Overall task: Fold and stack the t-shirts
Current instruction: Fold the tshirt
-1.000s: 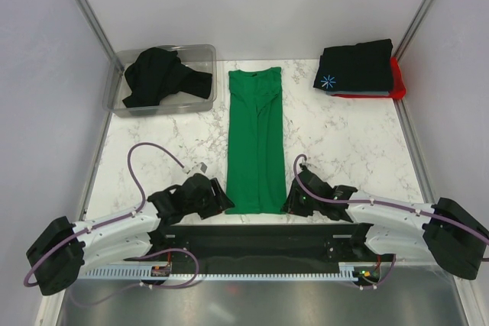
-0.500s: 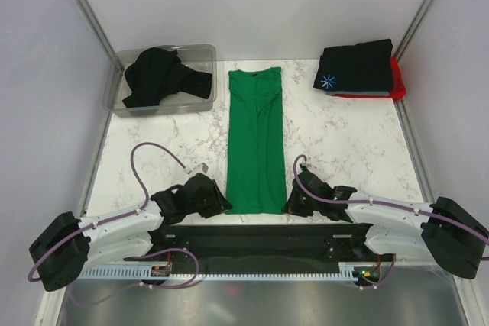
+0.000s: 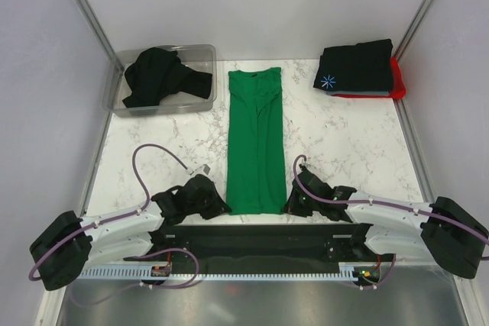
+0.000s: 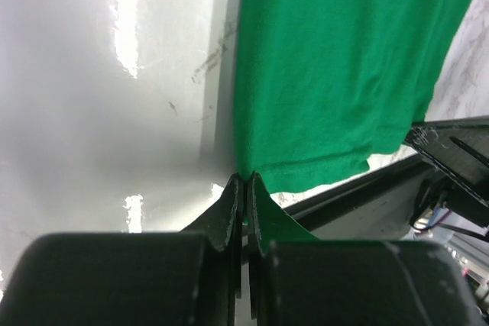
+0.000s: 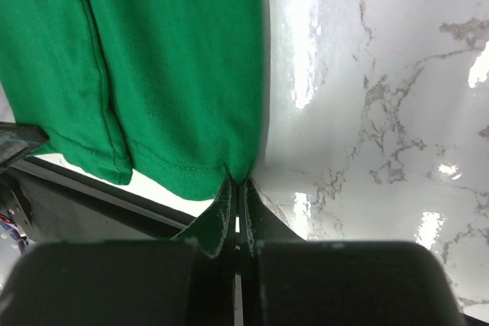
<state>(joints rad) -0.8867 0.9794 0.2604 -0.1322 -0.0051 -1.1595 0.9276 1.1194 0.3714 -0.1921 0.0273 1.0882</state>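
L arm edged back; L gripper [image 3: 222, 208], R gripper [image 3: 288, 208] pinch green tee [image 3: 256, 143] hem, collar far

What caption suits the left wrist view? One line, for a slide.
Left claw pinching the hem corner of the folded green t-shirt on the marble table.

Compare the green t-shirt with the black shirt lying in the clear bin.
The green t-shirt lies flat on the table as a long narrow strip, while the black shirt sits crumpled in the bin. The left gripper and right gripper each pinch a near corner of the green t-shirt, but nothing touches the black shirt. Both are soft cloth, and neither is on the folded stack.
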